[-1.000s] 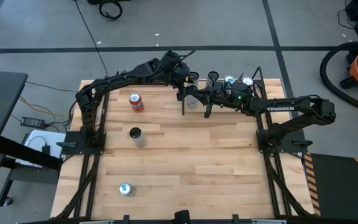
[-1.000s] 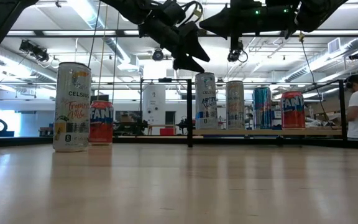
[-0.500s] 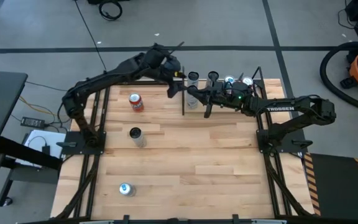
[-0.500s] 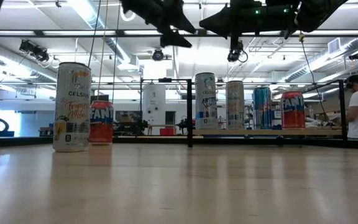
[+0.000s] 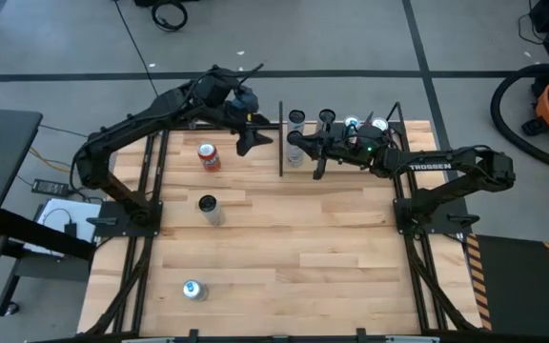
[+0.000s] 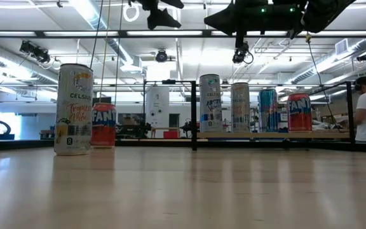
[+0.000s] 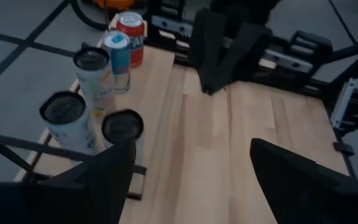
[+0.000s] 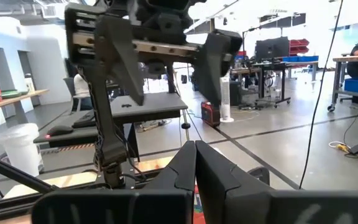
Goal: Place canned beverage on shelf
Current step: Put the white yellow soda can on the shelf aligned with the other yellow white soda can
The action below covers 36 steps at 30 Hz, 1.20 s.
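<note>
— Jaws, left arm?
— Apart, nothing between them. They hung above the worktop [image 5: 284, 248], just beside the black end rod of the shelf [image 5: 281, 157], on the side facing the loose cans.
— Jaws, right arm?
— Pressed together, holding nothing, stretched high over the shelf near the same rod. That arm appeared to be waiting.
— Shelf stock?
— Five cans, all upright: a red can [image 7: 132, 25] at the far end, a blue can [image 7: 115, 46] next to it, then two white cans and one dark-topped can nearest the left wrist camera.
— Items not yet shelved?
— Three, standing on the worktop. One red Fanta can [image 5: 209, 155], near the left jaws. One dark-topped can [image 5: 208, 206], further toward the middle. One silver-topped can [image 5: 193, 290], well apart at the near edge.
— Step in hand?
— By judgement, between cans: no can was gripped, so a fresh pick had to come first.
— Requirements for the next move?
— Most likely the red Fanta can, being closest. Left jaws to drop around its body, one finger either side, and close squarely so it stayed upright. Carrying it in called for lifting over the rod and choosing a bare patch, clear of the right arm and the five cans there.
</note>
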Available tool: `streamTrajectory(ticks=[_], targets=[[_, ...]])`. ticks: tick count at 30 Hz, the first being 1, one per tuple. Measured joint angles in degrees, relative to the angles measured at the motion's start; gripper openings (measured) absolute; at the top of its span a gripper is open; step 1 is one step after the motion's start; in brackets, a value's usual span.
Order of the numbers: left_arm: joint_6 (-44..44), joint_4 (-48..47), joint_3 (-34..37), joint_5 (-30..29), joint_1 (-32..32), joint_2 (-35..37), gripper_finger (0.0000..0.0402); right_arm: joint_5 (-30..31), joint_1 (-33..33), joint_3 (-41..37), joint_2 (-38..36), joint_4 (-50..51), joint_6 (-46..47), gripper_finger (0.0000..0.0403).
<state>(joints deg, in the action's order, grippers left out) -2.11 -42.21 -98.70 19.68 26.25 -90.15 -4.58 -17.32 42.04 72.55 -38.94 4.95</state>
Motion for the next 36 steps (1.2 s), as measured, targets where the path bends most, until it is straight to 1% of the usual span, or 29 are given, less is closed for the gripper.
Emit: streamTrajectory(ticks=[8,13,15,17,20,22,26,32,36], targets=[[1.90,-2.33,0.00,0.00,-1.70,0.58,0.0318,0.08,0.00,0.00,0.00,-0.02,0.00,0.0018],[1.92,-5.40,0.00,0.00,-3.06,0.97,0.0318,3.36,0.00,0.00,0.02,-0.94,2.65,0.0018],[1.88,-6.29,0.02,-0.02,-3.29,1.52,0.0318,3.40,0.01,0.00,0.12,-0.88,4.16,0.0018],[1.83,-6.03,-0.04,-0.02,-3.72,1.94,0.0318,2.44,0.21,0.00,0.20,-0.85,6.70,0.0018],[1.63,-6.75,0.02,-0.07,-3.77,2.66,0.0318,1.02,0.49,0.00,0.26,-0.64,7.97,0.0020],[1.59,-7.59,0.02,-0.13,-3.74,3.62,0.0318,-1.76,0.63,0.00,0.35,-0.33,8.34,0.0026],[1.46,-8.17,0.02,-0.32,-3.65,4.77,0.0318,-7.04,1.24,0.00,0.35,-0.38,10.49,0.0055],[1.46,-8.67,0.00,-0.74,-3.59,5.82,0.0318,-9.08,2.53,0.00,0.35,0.14,10.03,0.0126],[1.76,-9.34,0.00,-0.87,-3.59,5.87,0.0318,-11.64,3.40,0.00,0.35,0.66,9.98,0.0167]])
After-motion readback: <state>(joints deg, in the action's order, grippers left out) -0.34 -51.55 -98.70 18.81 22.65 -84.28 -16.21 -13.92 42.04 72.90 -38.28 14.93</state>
